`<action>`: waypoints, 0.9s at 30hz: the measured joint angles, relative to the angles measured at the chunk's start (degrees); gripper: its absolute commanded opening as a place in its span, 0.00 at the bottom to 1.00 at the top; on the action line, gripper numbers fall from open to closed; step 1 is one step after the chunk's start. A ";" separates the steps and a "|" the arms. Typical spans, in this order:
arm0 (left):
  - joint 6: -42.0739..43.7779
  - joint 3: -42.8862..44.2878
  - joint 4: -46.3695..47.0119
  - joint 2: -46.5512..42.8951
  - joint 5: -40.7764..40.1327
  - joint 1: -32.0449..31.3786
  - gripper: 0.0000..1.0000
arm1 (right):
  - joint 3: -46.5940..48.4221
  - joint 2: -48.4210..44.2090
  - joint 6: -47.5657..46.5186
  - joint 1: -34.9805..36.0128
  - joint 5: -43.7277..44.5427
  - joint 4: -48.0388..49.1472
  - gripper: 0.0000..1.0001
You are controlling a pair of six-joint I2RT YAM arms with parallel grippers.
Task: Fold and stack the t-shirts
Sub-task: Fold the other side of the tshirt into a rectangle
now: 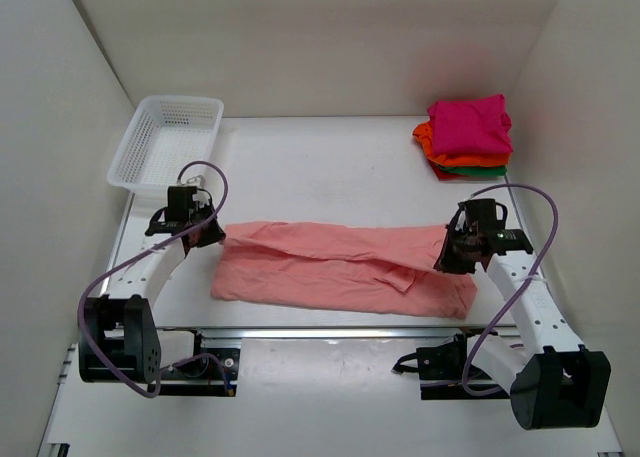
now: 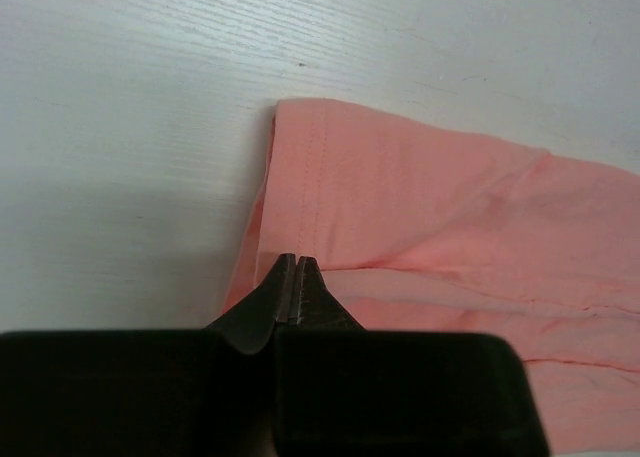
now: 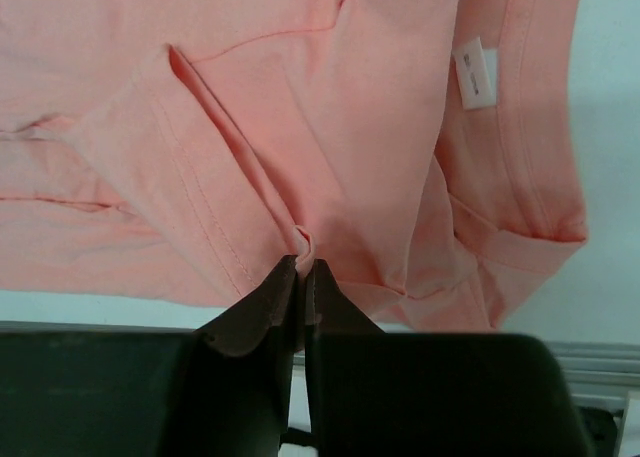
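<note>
Jaws clenched on pink shirt (image 1: 340,267): left gripper (image 2: 297,265) at its left end, right gripper (image 3: 305,265) on a fold near its right end. Shirt lies stretched across table (image 1: 330,172). Stack (image 1: 468,135) of 4 folded shirts far right, basket (image 1: 165,142) far left, both apart from it.

The pink shirt (image 1: 340,267) lies folded lengthwise in a long, wrinkled band from 9 to 3 o'clock across the near table (image 1: 330,167). At 1 o'clock sits a stack (image 1: 468,142) of folded shirts: magenta on top, then orange, green and red.
</note>
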 measured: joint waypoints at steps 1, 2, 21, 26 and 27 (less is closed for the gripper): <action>0.00 0.00 -0.13 -0.44 0.00 -0.07 0.00 | 0.13 0.22 0.33 0.00 -0.02 -0.66 0.00; 0.00 0.00 -0.33 -0.79 0.00 -0.07 0.00 | 0.31 0.26 0.61 -0.04 0.00 -1.33 0.00; 0.31 -1.46 -1.92 -1.99 -0.02 -0.09 0.00 | 1.33 -2.45 0.15 -4.48 -0.09 -8.26 0.00; 0.94 -2.12 -2.69 -1.70 -0.11 0.04 0.44 | -0.09 -2.40 1.90 -0.31 -0.42 -10.16 0.38; 1.07 -1.95 -2.82 -1.44 -0.09 0.04 0.46 | -0.35 -2.40 2.56 0.85 -0.20 -11.04 0.55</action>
